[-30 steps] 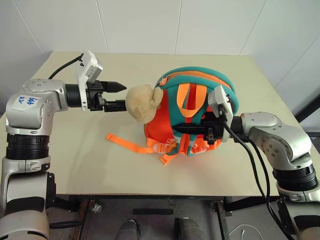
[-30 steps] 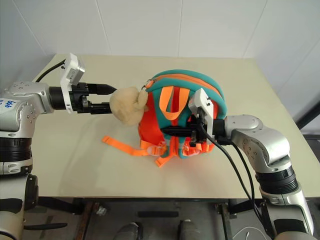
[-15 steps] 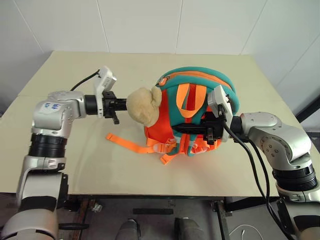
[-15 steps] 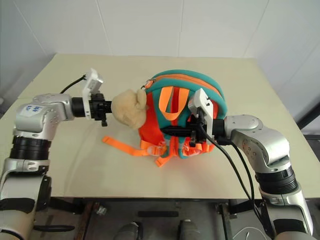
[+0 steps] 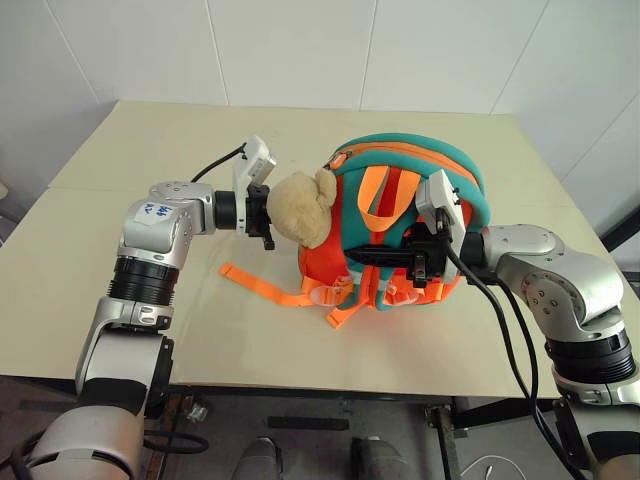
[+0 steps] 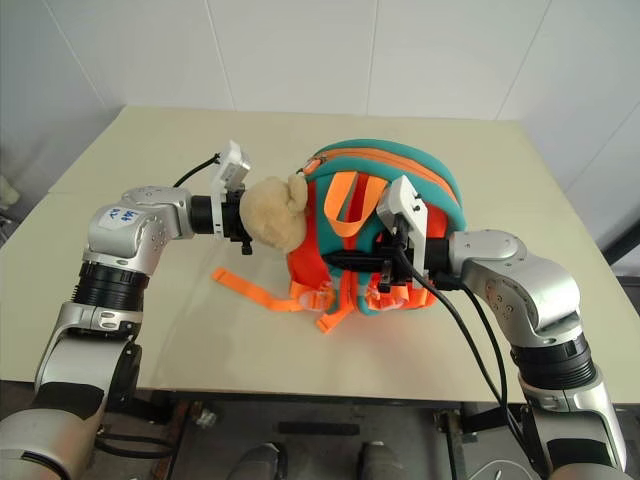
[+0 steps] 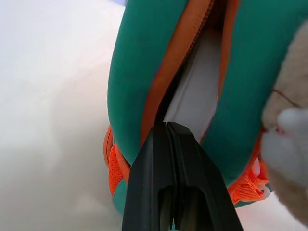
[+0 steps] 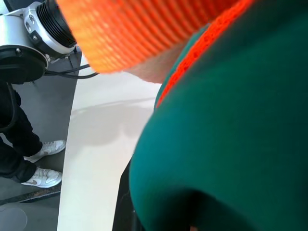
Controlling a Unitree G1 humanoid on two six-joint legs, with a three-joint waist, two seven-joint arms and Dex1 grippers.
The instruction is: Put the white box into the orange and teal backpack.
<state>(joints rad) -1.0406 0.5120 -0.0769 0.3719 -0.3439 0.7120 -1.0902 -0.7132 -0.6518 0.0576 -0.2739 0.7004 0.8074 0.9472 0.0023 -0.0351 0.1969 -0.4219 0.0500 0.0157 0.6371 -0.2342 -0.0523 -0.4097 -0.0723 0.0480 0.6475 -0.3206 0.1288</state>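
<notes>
**Closed left gripper at the backpack's open zip, white box inside**

The backpack [image 5: 400, 225] stood upright near the middle of the table [image 5: 150, 130], straps facing the robot. From the left wrist view, a white surface [image 7: 197, 86] showed in the gap between the two teal lips of the opening; I judged this to be the box, already lodged inside the backpack, its long axis running along the zip line. How deep it sat could not be told.

The left gripper [image 7: 166, 132] had its fingers pressed together with nothing visible between them, the tips right at the orange zip edge, pointing into the opening. In the head view it lay just behind the plush ball [image 5: 300, 208] on the backpack's left side, so the left arm was the nearer one to the opening.

The right gripper [image 5: 352, 257] reached across the backpack's front at strap height; its fingers looked closed, seemingly pinching the backpack's front, though what exactly they held could not be told.

The backpack was well apart from every table edge, with open tabletop to its left and behind it. The loose orange strap [image 5: 262, 285] trailed toward the left arm's side, near its path.
</notes>
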